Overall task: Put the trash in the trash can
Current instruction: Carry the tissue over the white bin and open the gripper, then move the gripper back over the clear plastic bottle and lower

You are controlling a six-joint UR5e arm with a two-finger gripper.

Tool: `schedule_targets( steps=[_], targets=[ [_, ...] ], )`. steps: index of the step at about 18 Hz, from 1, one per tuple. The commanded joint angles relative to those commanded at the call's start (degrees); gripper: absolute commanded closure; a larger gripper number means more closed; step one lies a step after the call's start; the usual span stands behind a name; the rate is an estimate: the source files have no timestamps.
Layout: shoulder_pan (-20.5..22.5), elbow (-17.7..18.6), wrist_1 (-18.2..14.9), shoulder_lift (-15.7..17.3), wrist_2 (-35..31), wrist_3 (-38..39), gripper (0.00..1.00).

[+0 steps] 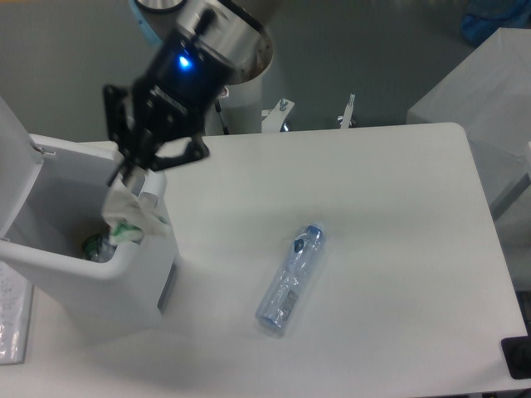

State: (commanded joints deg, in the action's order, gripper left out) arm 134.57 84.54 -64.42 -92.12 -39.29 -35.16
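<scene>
Hanging over the trash can, gripper w/ jaws clamped on tissue wad, above the right rim by the grey latch. Inside, a green-white item, prob. more trash. Bottle lies on surface, well apart from can.

Layout: bin at left of table, bottle near table centre, gripper over bin.

The bin stands on the table at its left edge, lid tipped up on its far left side. The gripper hangs above the bin's right rim, with the tissue wad beneath it over the opening. Another item lies inside the bin. The bottle lies on the table, well right of the bin.
</scene>
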Motion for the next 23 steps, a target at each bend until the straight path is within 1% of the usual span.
schedule_targets(
  steps=[1,3,4,5,6,7,8,9,10,11,13,16,18,21,22,23],
  targets=[
    [-0.5,1.8,0.0,0.6,0.0,0.4,1.00],
    [-3.7,5.7,0.2,1.2,0.2,0.4,1.00],
    [-4.0,7.0,0.3,1.3,0.2,0.0,0.94],
    [-4.1,8.0,0.5,1.8,0.2,-0.2,0.85],
    [-4.1,8.5,1.2,1.9,0.2,-0.2,0.73],
    [-4.1,9.0,2.0,1.9,0.2,-0.3,0.51],
    [-4.1,9.1,3.0,1.9,0.1,-0.7,0.34],
    [-4.1,9.5,3.9,1.8,0.0,-0.7,0.07],
    [-4.1,9.6,4.3,1.9,-0.3,-0.5,0.00],
    [-4.0,9.7,4.3,1.6,-0.4,-0.3,0.00],
    [-2.5,10.6,4.3,1.4,-0.4,-0.7,0.00],
    [1.3,9.9,5.0,0.4,-0.2,-0.5,0.00],
    [3.6,9.2,6.8,-1.6,0.1,-0.3,0.00],
    [7.0,8.9,7.2,-4.6,-0.6,-0.5,0.00],
    [8.8,8.4,7.2,-5.7,-0.7,-0.6,0.00],
    [9.7,6.7,7.2,-7.0,-0.7,-0.5,0.00]
  ],
)
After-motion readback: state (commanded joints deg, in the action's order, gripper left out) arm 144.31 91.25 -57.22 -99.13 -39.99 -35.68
